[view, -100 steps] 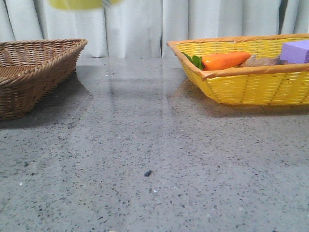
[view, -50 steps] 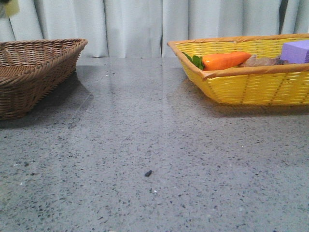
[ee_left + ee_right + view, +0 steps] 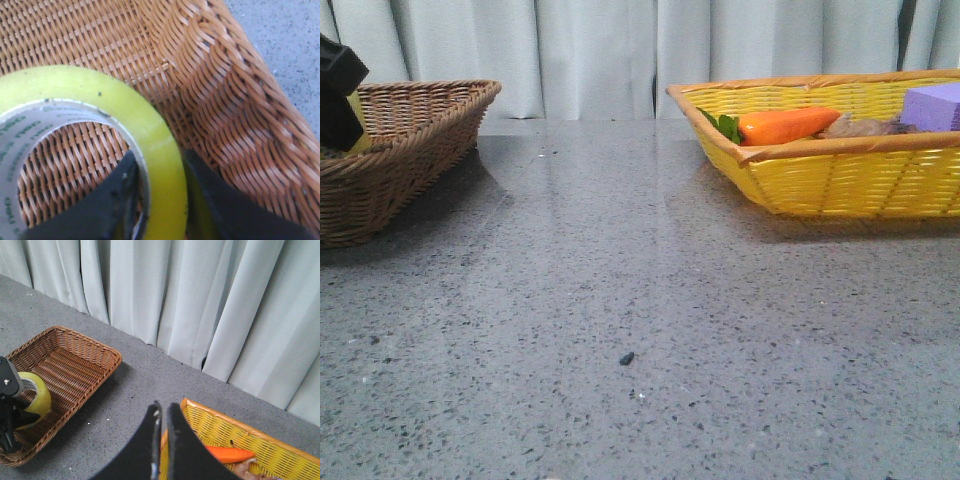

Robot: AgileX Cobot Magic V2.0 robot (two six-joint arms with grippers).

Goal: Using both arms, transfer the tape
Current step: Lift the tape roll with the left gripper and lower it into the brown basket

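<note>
The yellow tape roll [image 3: 150, 130] has a white inner core with green print. My left gripper [image 3: 160, 175] is opening around its rim, one finger inside the core and one outside, just above the floor of the brown wicker basket [image 3: 235, 100]. In the front view the left gripper [image 3: 338, 95] shows at the far left over that basket [image 3: 410, 130], with a sliver of yellow tape [image 3: 360, 135] behind it. The right wrist view shows the tape [image 3: 36, 395] in the brown basket [image 3: 75, 365]. My right gripper [image 3: 163, 412] is shut and empty, high above the table.
A yellow wicker basket [image 3: 840, 175] stands at the right with an orange carrot [image 3: 785, 125] and a purple block [image 3: 932, 105]; its rim [image 3: 225, 420] and the carrot [image 3: 227, 454] also show in the right wrist view. White curtains hang behind the grey speckled table [image 3: 640, 320].
My left gripper with the tape has moved left from the top of the front view and come down into the brown basket at the far left.
</note>
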